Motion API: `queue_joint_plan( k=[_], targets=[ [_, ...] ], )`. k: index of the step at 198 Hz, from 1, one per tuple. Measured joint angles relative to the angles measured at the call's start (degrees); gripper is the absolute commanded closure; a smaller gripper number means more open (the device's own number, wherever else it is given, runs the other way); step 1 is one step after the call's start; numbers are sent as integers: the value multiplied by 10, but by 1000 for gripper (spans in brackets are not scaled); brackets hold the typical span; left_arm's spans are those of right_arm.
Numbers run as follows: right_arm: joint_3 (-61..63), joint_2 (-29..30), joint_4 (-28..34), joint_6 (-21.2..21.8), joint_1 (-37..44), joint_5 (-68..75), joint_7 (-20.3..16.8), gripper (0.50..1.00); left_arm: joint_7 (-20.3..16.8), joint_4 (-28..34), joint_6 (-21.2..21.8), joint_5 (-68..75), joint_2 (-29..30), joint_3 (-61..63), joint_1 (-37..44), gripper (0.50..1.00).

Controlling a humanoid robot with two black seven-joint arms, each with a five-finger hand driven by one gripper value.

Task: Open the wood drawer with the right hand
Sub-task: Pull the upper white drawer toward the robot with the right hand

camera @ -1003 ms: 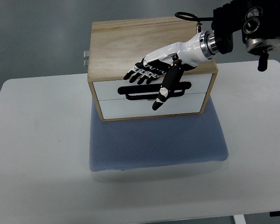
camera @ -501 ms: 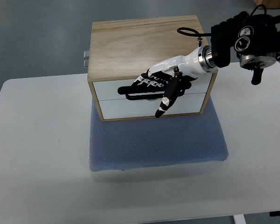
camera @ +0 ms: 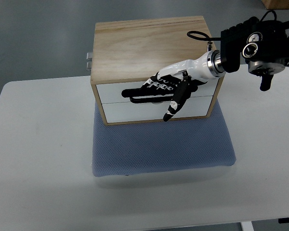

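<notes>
Wood drawer (camera: 156,92) shut; my right hand (camera: 171,85) hooking fingers over black handle (camera: 139,95), thumb loose. Next: I curl, pull toward pad's (camera: 159,149) near edge.

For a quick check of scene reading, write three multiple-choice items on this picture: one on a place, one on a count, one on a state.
1. What does the wooden drawer box stand on?
A. bare table
B. blue cushion pad
C. metal tray

2. How many white drawer fronts does the box show?
A. one
B. two
C. four

3. What state is the upper drawer in?
A. closed, flush with the box front
B. pulled halfway out
C. removed and set on the table

Answers: 1 B, the blue cushion pad spreads under the box on the white table. 2 B, two white fronts are stacked. 3 A, no gap shows, and the right hand is at the black handle.
</notes>
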Motion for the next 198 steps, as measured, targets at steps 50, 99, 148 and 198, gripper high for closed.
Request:
queue_joint_plan(
  k=[50,99,148,198],
  targets=[
    [-5,-1,0,7,0,0,-1,556,0,0,0,0,0,0,0,500],
    [-7,-8,2,31,2,-1,-1,556,0,0,0,0,0,0,0,500],
    [-9,-11,5,74,6,-2,-1,556,0,0,0,0,0,0,0,500],
    [-9,-13,8,101,9,-3,-1,556,0,0,0,0,0,0,0,500]
  ],
)
